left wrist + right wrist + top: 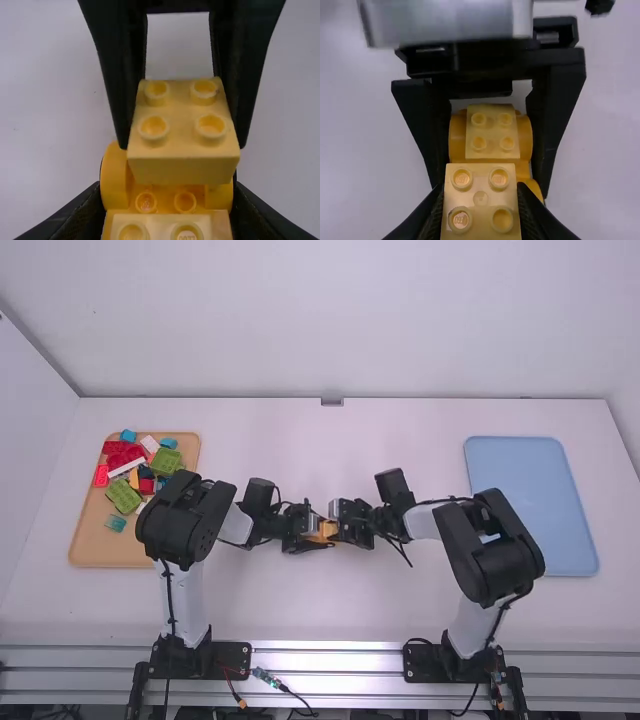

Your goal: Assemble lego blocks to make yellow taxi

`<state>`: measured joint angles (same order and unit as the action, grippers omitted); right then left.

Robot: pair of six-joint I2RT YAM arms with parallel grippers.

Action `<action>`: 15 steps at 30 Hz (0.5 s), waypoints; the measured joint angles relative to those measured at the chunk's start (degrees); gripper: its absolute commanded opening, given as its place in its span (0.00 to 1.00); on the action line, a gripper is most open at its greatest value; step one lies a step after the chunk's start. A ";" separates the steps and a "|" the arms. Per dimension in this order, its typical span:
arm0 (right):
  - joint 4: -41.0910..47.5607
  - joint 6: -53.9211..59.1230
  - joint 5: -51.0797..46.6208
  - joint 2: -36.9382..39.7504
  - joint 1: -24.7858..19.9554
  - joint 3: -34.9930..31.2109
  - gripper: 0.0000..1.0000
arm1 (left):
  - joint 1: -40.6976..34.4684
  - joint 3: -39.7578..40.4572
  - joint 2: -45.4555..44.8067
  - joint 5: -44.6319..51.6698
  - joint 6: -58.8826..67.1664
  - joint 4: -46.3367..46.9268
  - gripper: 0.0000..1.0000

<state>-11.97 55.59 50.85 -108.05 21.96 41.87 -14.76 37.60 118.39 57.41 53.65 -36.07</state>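
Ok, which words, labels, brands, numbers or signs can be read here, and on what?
None legible enough to quote.
Yellow block in the right gripper: small raised stud marks, too small to read.
Lower yellow block on the orange piece: stud marks, also unreadable.

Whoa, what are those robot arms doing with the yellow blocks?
They're building a yellow toy taxi, and it isn't finished. The left gripper holds an orange-yellow piece with a yellow block on it. The right gripper holds another yellow block right by that piece. I can't tell whether it's clicked on. More colorful blocks lie in the tan tray.
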 measured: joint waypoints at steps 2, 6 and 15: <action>2.08 -0.31 0.00 -0.79 0.00 0.87 0.00 | -0.04 0.55 0.00 0.20 0.44 1.42 0.57; 3.52 0.24 0.26 -0.81 0.09 2.10 0.00 | -0.07 1.44 0.00 0.44 1.44 3.48 0.57; 3.02 0.09 -1.11 -0.81 1.44 2.54 0.00 | -0.17 3.19 0.00 0.70 4.09 7.96 0.54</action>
<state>-8.95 55.68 49.74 -108.86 23.40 44.40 -14.94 40.80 118.39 58.11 57.74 -28.12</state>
